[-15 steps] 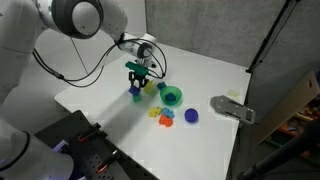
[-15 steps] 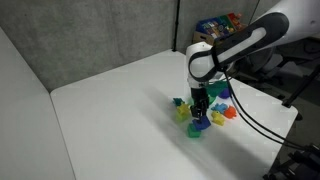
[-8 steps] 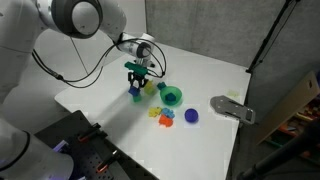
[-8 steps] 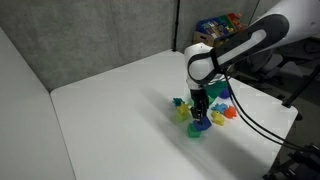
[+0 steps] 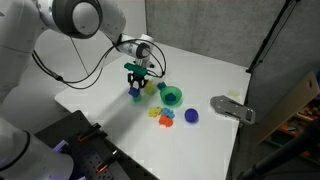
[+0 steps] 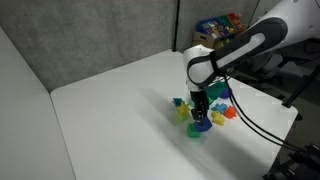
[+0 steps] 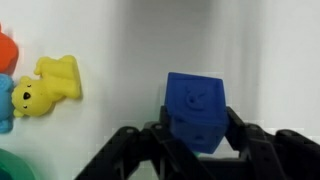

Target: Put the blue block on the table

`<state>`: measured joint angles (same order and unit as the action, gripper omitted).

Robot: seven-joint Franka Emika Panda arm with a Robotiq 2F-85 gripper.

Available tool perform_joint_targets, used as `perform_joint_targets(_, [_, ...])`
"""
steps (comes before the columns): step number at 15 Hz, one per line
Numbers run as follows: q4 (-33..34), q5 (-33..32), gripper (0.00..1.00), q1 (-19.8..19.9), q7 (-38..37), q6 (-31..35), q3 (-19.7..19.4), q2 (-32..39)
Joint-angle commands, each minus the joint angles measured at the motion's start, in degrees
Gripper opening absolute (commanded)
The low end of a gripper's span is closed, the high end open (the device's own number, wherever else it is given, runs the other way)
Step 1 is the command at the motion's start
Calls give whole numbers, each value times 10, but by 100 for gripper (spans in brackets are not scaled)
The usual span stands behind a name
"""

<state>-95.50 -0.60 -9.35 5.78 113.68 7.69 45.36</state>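
Note:
The blue block (image 7: 195,105) sits between my gripper's (image 7: 196,128) black fingers (image 7: 150,142), which are shut on its sides. A sliver of green shows just under the block. In both exterior views the gripper (image 5: 136,86) (image 6: 200,112) points down at a slant and holds the block (image 5: 135,96) (image 6: 201,123) low over the white table (image 5: 205,70) (image 6: 110,110), at the edge of the toy cluster. Something small and green (image 6: 196,133) lies right under it. I cannot tell whether the block touches anything below.
A yellow bear toy (image 7: 45,88) and an orange toy (image 7: 5,50) lie left of the block in the wrist view. A teal bowl (image 5: 171,96), small coloured toys (image 5: 160,115), a round blue-purple object (image 5: 191,116) and a grey piece (image 5: 232,108) are nearby.

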Motion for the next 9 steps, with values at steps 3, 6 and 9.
perform_joint_targets(3, [15, -13, 29, -10, -9, -14, -5, 6])
perform_joint_targets(6, [19, -14, 29, -12, -8, -17, -6, 11])
perform_joint_targets(9, [28, -15, 29, -13, -8, -22, -7, 20])
